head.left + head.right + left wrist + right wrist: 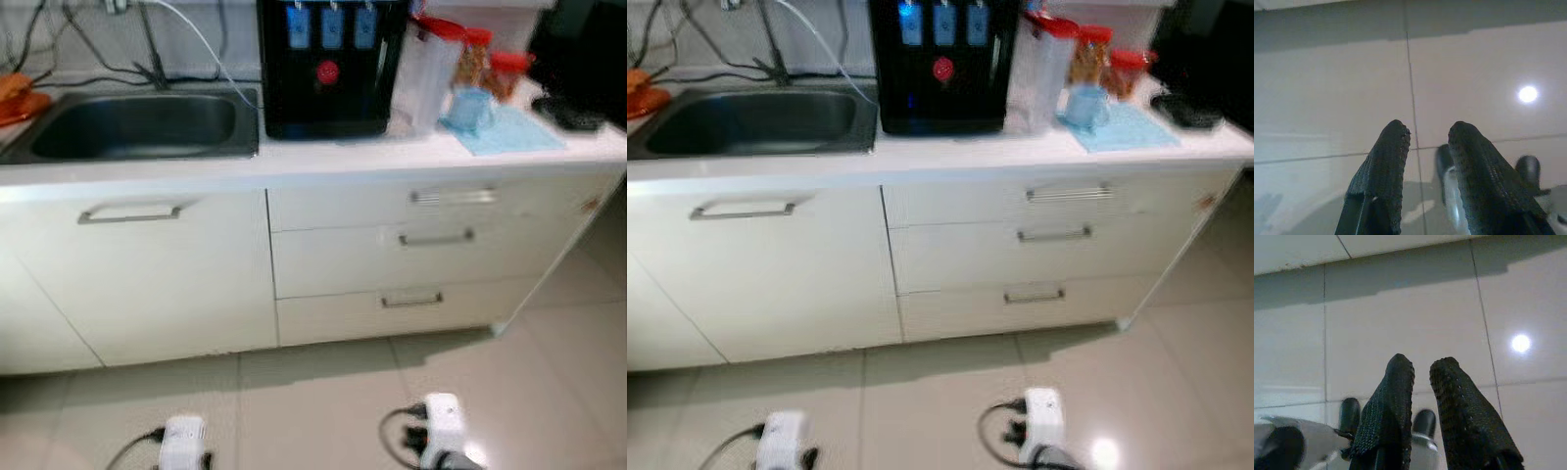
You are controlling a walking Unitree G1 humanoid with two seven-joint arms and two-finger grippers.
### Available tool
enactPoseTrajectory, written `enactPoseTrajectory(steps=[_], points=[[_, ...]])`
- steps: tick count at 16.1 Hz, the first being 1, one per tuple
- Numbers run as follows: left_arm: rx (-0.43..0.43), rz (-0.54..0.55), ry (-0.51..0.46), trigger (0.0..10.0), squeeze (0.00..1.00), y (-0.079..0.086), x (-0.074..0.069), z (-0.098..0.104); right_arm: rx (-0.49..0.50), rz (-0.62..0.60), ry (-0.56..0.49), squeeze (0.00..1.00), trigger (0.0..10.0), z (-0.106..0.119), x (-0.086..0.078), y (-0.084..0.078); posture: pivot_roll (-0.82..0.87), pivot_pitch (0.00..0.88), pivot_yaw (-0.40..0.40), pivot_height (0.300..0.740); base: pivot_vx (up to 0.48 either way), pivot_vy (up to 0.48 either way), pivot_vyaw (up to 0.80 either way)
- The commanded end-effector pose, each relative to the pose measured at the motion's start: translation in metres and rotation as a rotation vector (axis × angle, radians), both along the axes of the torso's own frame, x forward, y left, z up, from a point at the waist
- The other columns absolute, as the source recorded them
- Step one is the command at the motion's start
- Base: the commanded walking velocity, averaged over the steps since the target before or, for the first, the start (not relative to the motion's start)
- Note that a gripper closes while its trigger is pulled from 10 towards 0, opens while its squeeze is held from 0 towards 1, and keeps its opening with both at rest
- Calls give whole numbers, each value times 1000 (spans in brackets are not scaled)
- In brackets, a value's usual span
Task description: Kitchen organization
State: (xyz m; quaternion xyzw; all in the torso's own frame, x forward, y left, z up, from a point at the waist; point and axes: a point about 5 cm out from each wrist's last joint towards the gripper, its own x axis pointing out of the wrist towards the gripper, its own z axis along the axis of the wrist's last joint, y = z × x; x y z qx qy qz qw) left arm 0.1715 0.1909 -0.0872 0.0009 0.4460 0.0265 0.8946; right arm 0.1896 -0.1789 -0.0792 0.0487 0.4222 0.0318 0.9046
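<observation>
The kitchen counter [323, 162] runs across the upper half of the head view, white-topped and slightly blurred. At its 10 o'clock end a steel sink [137, 125] is sunk into it, with dark cables [118, 49] trailing down the wall behind and something orange [20, 96] at the far left edge. At 12 o'clock stands a black water dispenser [328, 64] with three blue taps and a red button. Just beside it, toward 1 o'clock, is a clear pitcher with a red lid [428, 73], then red-lidded jars [490, 64], and a pale blue cup [471, 108] on a light blue cloth [505, 130]. A dark appliance [583, 59] fills the 2 o'clock corner.

Below the counter are a cupboard door with a bar handle [129, 211] and three stacked drawers [421, 257], all closed. The tiled floor [323, 401] spreads beneath.

The left gripper [1425, 134] hangs over the tiles, fingers apart by a moderate gap, holding nothing and touching nothing. The right gripper [1422, 367] also points at the floor, its fingers parted by a narrower gap, empty
</observation>
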Motion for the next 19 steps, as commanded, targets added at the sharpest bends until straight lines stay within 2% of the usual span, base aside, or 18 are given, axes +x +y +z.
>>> enactPoseTrajectory(steps=[1, 9, 12, 19], points=[[8, 3, 8, 10000, 0, 2, -3, -1, 0, 5, -5, 0, 10000, 1, 3, 2, 50, 4, -2, 740, 0, 394, 0], [12, 6, 9, 10000, 0, 4, -3, -1, 5, 18, -16, 0, 10000, 2, 3, 5, 56, 8, -2, 740, 0, 395, 0], [12, 8, 9, 10000, 0, 4, -3, -1, 7, 24, -28, 0, 10000, 2, 5, 6, 60, 9, -4, 740, 0, 396, 681], [15, 12, 12, 10000, 0, 5, -5, -2, 2, 27, -8, 0, 10000, 1, 3, 7, 62, 9, -4, 740, 0, 396, 0]])
